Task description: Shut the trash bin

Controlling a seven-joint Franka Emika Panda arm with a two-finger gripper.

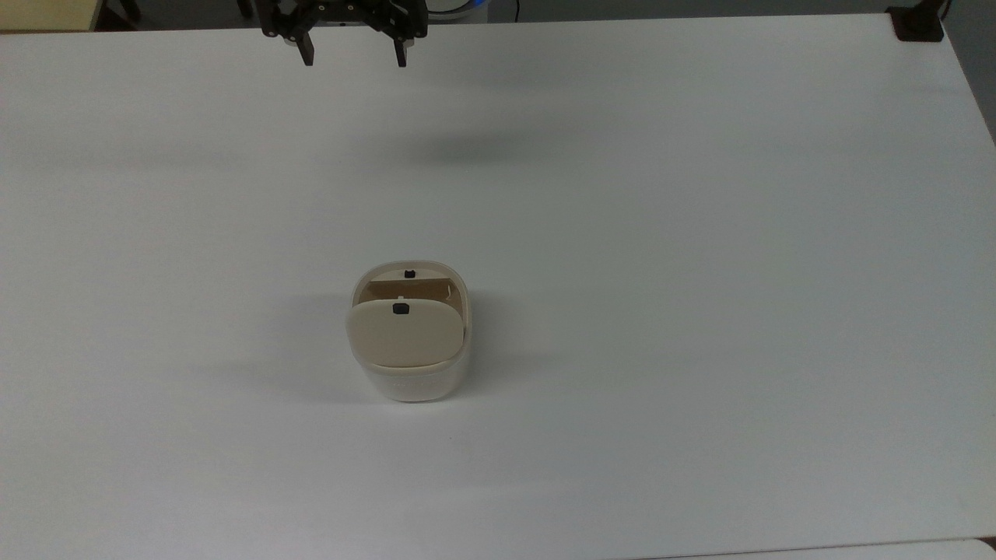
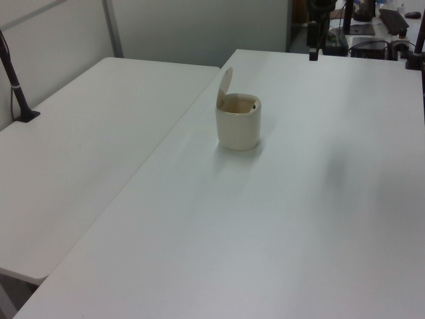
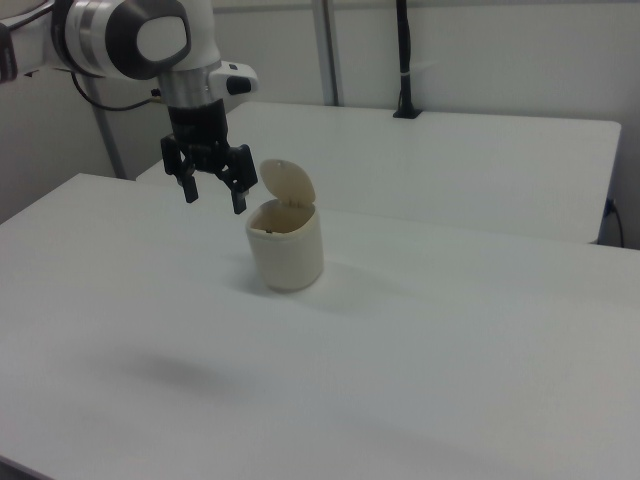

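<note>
The trash bin point(image 1: 412, 381) is a small cream-white tub standing on the white table point(image 1: 700, 233), slightly toward the top view's left of centre. Its beige lid point(image 1: 403, 334) is hinged up and stands open, with a small black button point(image 1: 401, 309) near its edge. The inside of the bin shows beneath it. In the left view the lid point(image 2: 226, 85) tilts up over the bin point(image 2: 238, 126). My gripper point(image 1: 355, 61) hangs open and empty in the air by the table's far edge, well apart from the bin. In the right view the gripper point(image 3: 215, 201) hovers at the bin's point(image 3: 287, 255) left, near lid point(image 3: 288, 183) height.
A second white table point(image 2: 86, 153) butts against this one along a seam. A black clamped post point(image 2: 16, 86) stands on its far side, also seen as the post point(image 3: 404, 60) in the right view. Another black clamp point(image 1: 918, 23) sits at the table's corner.
</note>
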